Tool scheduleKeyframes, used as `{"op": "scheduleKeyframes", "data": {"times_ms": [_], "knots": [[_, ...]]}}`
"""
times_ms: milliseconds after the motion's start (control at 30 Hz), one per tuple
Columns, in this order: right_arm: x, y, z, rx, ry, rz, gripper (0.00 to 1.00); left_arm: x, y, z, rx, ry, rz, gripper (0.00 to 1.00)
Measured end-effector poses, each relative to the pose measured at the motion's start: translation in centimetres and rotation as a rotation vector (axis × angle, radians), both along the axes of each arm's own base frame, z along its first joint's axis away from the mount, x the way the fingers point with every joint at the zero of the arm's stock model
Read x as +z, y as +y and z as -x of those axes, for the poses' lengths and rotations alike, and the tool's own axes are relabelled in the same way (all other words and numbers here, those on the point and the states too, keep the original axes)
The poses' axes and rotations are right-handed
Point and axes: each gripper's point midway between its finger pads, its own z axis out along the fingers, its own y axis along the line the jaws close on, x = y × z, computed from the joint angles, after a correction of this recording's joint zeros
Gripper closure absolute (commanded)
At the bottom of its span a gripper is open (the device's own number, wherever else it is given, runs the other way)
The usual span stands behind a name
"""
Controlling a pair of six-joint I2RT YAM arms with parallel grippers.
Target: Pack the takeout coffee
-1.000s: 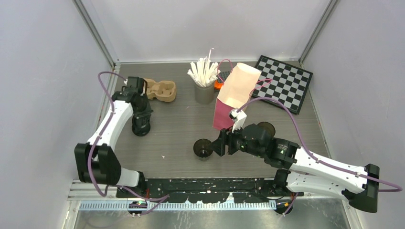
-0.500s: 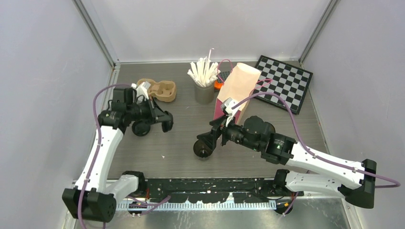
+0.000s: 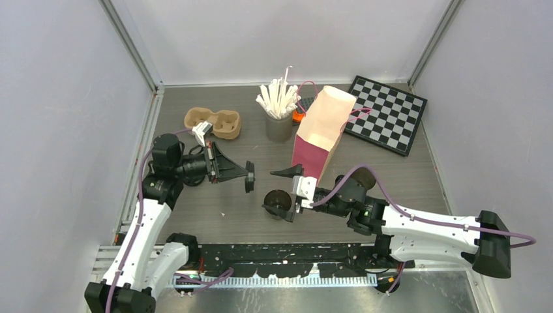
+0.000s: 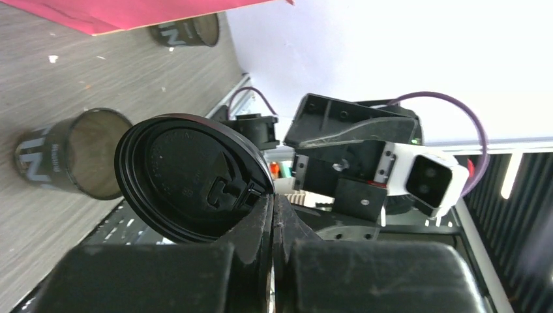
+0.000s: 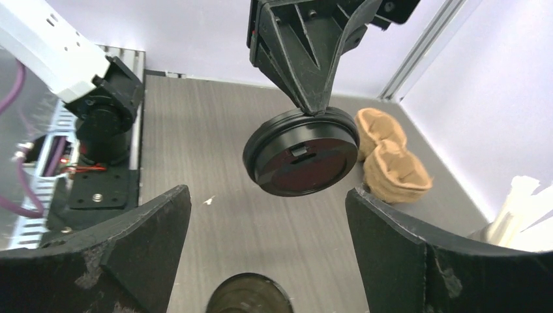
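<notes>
Left gripper (image 3: 248, 176) clamped tight on rim of round black plastic lid (image 4: 192, 176); lid held on edge in the air above grey table (image 3: 215, 195). Right gripper (image 3: 277, 190) spread wide, holding nothing. Small dark paper cup (image 3: 278, 203), lidless, stands upright on table well below right gripper's fingers. Second dark paper cup (image 3: 363, 176) beside tall pink paper bag (image 3: 306, 160), partly hidden by right arm.
</notes>
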Motion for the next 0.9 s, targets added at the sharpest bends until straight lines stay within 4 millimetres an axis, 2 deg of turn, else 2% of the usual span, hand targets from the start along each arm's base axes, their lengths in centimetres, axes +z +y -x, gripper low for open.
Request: {"op": "scheduleKeyframes", "data": {"times_ms": [333,567,900], "knots": [[-0.6,0.9,-1.1,-0.023,-0.159,-0.014,0.04,2.8,-1.7,1.9,-0.103,-0.033,0.090,1.00],[-0.9,0.7,-1.6,-0.046,-0.211,-0.010,0.04,1.9,-2.3,2.7,-0.145,0.000,0.092,1.00],[-1.1,0.7,-1.6,-0.040,-0.233,0.009,0.04,1.5,-2.8,3.5,-0.187,-0.005,0.083,1.00]]}}
